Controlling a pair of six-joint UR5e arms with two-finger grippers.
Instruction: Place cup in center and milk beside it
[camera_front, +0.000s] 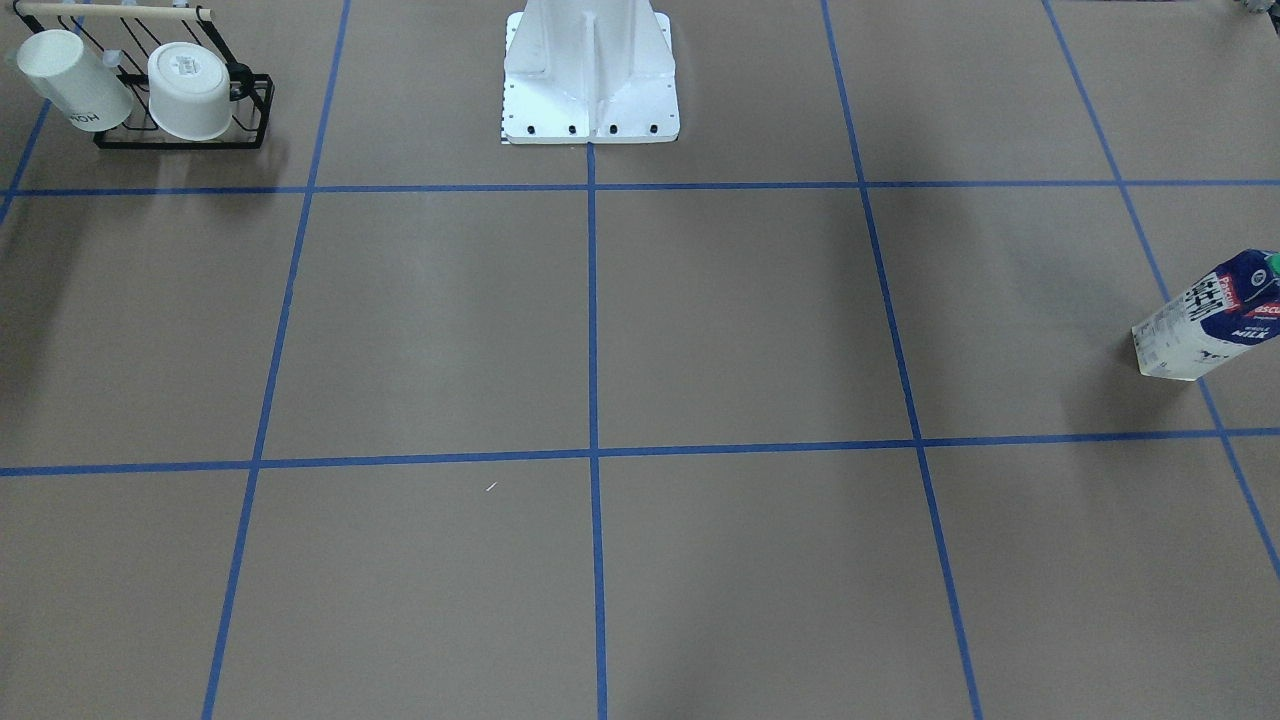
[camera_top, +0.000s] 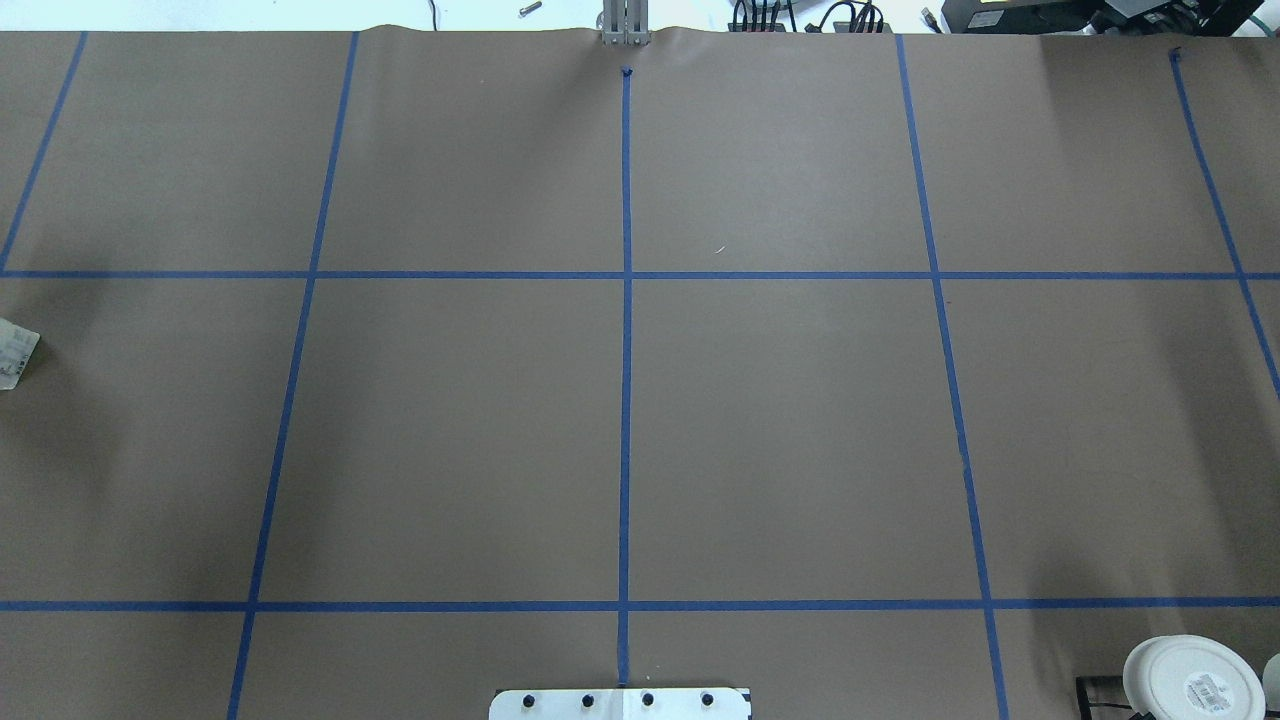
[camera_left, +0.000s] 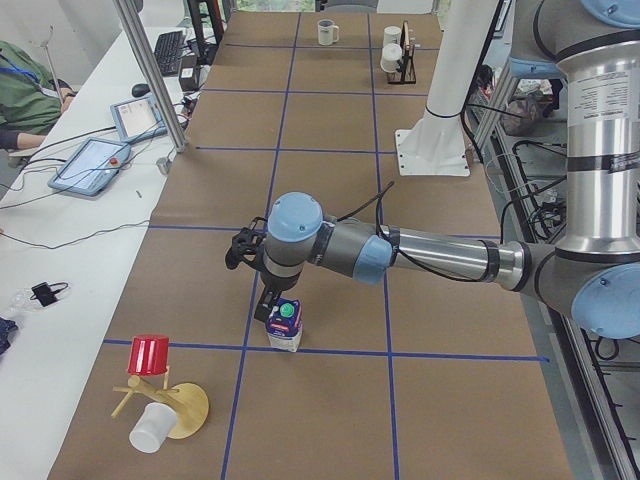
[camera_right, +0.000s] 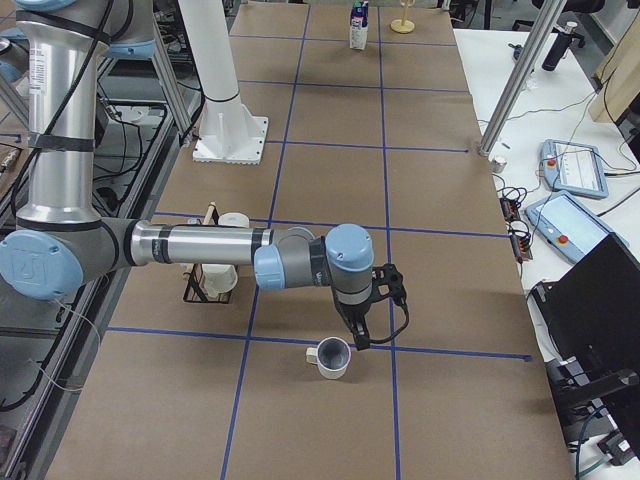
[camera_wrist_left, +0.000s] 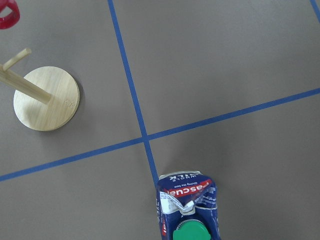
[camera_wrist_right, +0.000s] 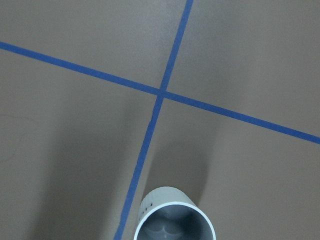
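Observation:
The milk stands upright near the table's end on my left; it also shows in the left wrist view, green cap up. In the exterior left view my left gripper hangs right at the carton's top; I cannot tell whether it is open or shut. The cup, white with a grey inside, stands near the table's other end and shows in the right wrist view. My right gripper is just above its rim; its state cannot be told. The center holds neither thing.
A black wire rack holds a lettered mug and a mug with a base label near my right side. A wooden mug tree with a red cup stands beside the milk. The robot's base is at the table's near edge.

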